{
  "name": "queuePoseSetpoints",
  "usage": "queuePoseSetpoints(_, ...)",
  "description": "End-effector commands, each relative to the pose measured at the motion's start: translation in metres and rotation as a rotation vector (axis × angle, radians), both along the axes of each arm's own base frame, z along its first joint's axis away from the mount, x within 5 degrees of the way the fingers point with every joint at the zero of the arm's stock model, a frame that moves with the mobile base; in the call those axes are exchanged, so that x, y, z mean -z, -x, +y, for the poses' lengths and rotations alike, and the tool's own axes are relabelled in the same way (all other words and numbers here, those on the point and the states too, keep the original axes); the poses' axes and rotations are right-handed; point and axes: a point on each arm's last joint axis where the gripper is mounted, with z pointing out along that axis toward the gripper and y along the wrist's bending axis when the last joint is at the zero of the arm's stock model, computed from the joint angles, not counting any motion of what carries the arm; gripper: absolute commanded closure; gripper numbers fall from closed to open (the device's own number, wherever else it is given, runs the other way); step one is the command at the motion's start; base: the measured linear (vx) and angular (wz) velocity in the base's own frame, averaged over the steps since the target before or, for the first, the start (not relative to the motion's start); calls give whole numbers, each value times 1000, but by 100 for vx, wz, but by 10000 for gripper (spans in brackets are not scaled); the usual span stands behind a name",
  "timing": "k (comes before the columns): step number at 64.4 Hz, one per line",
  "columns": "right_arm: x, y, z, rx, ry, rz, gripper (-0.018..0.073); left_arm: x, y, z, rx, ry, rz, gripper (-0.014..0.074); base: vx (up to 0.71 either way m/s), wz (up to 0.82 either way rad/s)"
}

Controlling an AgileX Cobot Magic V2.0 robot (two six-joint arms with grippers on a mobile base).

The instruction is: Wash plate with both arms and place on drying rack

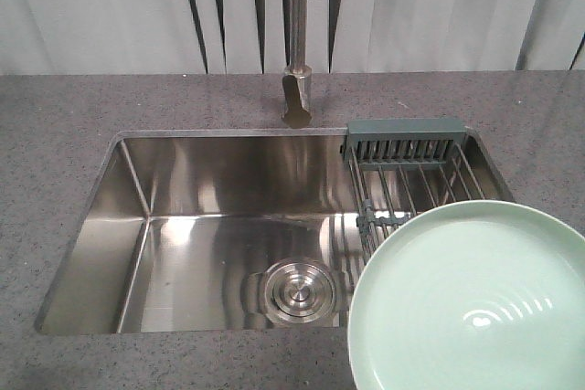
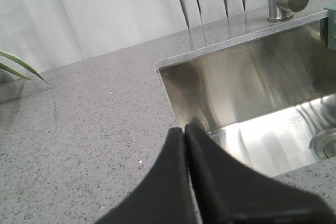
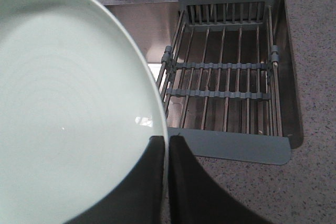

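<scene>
The pale mint-green plate (image 1: 471,303) fills the lower right of the front view, held tilted above the counter and the sink's right end. In the right wrist view the plate (image 3: 68,108) covers the left half, and my right gripper (image 3: 167,141) is shut on its rim, one black finger on each side. The drying rack (image 3: 231,77) of steel rods with grey-green bars lies across the right end of the sink, beyond the plate; it also shows as the drying rack (image 1: 416,166) behind the plate. My left gripper (image 2: 185,129) is shut on nothing, over the counter left of the sink.
A shiny steel sink (image 1: 219,226) with a round drain (image 1: 297,291) is set into a speckled grey counter (image 1: 55,134). A steel faucet (image 1: 300,34) rises at the back. Grey curtains hang behind. A green leaf (image 2: 16,69) pokes in at the far left.
</scene>
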Motion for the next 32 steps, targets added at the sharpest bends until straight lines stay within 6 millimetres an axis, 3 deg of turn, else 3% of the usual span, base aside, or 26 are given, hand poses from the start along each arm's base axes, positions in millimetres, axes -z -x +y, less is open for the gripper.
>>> queuePoseSetpoints(1, -12, -4, 0, 21, -24, -74, 561, -16, 1, 1, -3, 21, -107, 603, 3, -2)
queuePoseSetpoints(32, -12, -4, 0, 20, -23, -75, 561, -16, 1, 1, -3, 21, -107, 603, 4, -1)
